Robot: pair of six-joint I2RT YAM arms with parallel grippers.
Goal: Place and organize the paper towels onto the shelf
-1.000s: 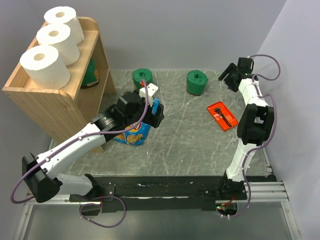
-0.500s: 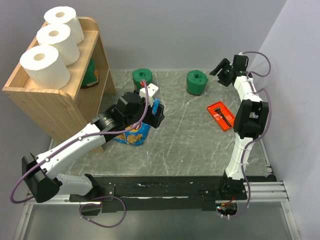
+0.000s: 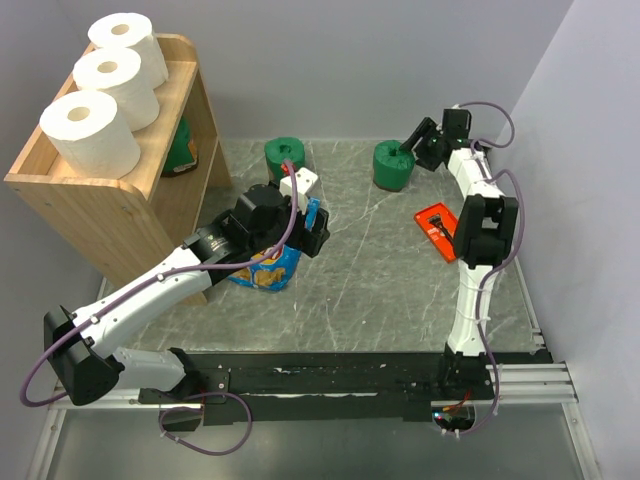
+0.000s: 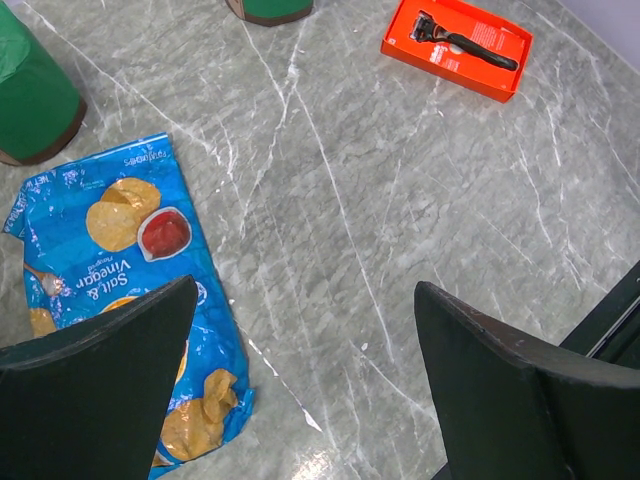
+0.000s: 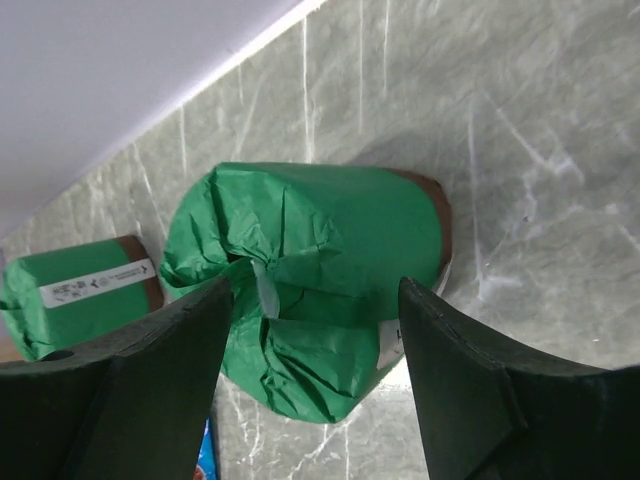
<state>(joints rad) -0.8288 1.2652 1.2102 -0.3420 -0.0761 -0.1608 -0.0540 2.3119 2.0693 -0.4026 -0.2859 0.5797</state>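
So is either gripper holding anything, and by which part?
Nothing is held. Left gripper open above the chip bag; right gripper open, facing a green roll, not closed on it.

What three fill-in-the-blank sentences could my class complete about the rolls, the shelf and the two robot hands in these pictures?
1. The top tray of the shelf holds ___ white paper towel rolls.
2. The right hand is open, with its fingers close to a ___ roll standing on the table.
3. The left hand hangs open above a blue ___ bag.

Missing words: three; green; chip.
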